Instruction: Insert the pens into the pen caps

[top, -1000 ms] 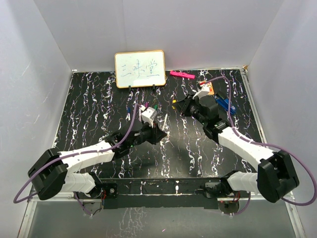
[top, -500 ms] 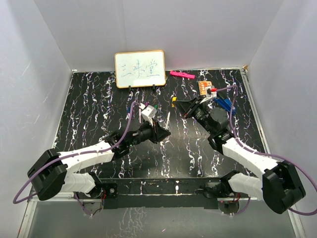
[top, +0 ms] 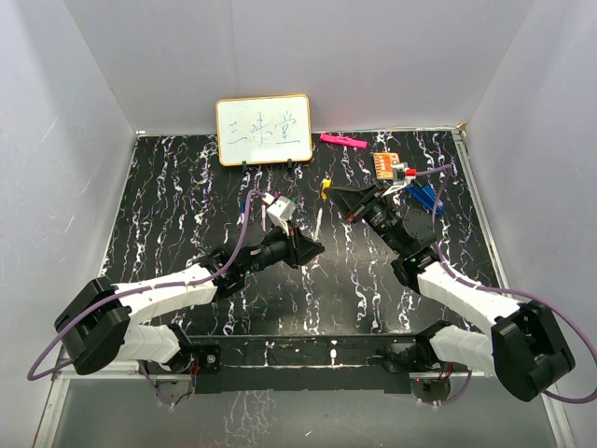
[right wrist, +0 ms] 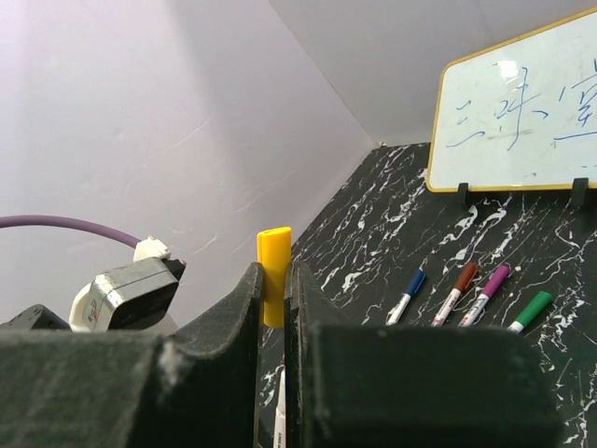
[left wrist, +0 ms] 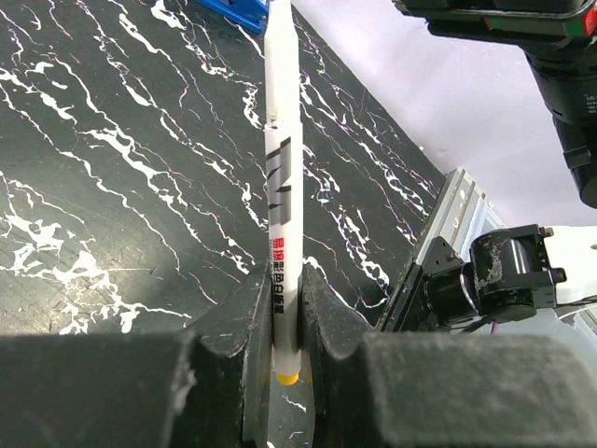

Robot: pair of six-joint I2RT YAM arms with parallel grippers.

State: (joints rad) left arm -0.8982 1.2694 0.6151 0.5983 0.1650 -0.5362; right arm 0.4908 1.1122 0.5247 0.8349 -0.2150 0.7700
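My left gripper (left wrist: pixel 284 313) is shut on a white-barrelled pen (left wrist: pixel 282 187) near its yellow rear end, and the barrel points away from the wrist. In the top view this pen (top: pixel 319 221) slants up from the left gripper (top: pixel 308 245) towards the right gripper (top: pixel 334 192). My right gripper (right wrist: pixel 274 280) is shut on a yellow pen cap (right wrist: pixel 273 266), which sticks out past the fingertips. That cap (top: pixel 326 188) hangs just beyond the pen's far end, and I cannot tell whether they touch. Several other pens (right wrist: pixel 456 291) with blue, brown, purple and green ends lie side by side in front of the whiteboard.
A small whiteboard (top: pixel 264 130) stands at the back of the black marbled table (top: pixel 168 205). A pink highlighter (top: pixel 341 140) lies at the back edge. An orange card (top: pixel 385 163) and a blue clip-like object (top: pixel 422 198) lie by the right arm. White walls enclose three sides.
The right gripper has risen with the yellow cap, and its wrist has turned. The left gripper has pushed the pen slightly forward and right, closing the gap to the cap.
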